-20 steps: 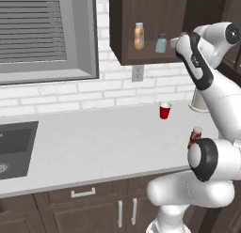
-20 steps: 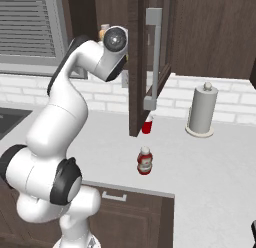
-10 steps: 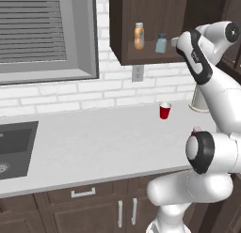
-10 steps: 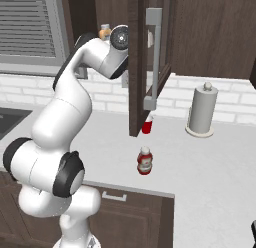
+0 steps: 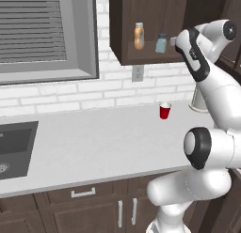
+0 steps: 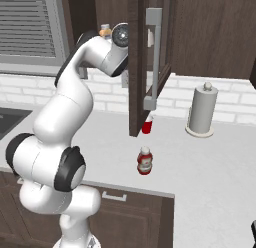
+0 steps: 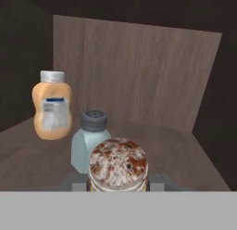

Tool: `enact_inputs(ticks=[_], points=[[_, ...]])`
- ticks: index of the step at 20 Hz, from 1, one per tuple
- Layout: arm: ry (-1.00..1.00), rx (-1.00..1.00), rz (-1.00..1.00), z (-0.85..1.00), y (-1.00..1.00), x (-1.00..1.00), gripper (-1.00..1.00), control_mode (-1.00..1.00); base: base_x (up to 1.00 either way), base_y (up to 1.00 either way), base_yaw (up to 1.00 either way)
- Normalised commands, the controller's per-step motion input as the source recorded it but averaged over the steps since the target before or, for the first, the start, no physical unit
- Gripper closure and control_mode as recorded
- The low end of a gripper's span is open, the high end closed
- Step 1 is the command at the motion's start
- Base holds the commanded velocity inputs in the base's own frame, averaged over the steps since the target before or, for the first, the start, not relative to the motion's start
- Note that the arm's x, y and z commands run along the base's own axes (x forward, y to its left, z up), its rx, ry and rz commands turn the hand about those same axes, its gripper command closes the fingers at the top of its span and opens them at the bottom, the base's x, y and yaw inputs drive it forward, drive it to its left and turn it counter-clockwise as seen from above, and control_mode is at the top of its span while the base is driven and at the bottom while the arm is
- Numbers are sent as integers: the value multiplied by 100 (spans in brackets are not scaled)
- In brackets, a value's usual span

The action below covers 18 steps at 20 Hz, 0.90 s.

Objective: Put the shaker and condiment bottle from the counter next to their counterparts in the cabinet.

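Jaws clamp the shaker (image 7: 118, 165), arm reaching into the cabinet (image 5: 141, 56).

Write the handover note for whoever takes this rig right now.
Pincer: shut on the shaker, held inside the cabinet, just in front of the pale blue-grey shaker; the orange bottle stands to its left.
Condiment bottle: upright on the counter.
Done: shaker carried up to the shelf.
Left: set the shaker down and release it, then fetch the condiment bottle and stand it beside the orange bottle.
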Motion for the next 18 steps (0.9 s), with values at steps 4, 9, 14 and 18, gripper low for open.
enact_inputs(ticks=[4, 9, 14, 18], points=[[0, 0, 0, 0, -1, 13, 100, -100, 0, 0, 0], [0, 0, 0, 0, 0, 15, -100, -100, 0, 0, 0], [0, 0, 0, 0, 0, 8, -100, -100, 0, 0, 0], [0, 0, 0, 0, 0, 4, -100, -100, 0, 0, 0]])
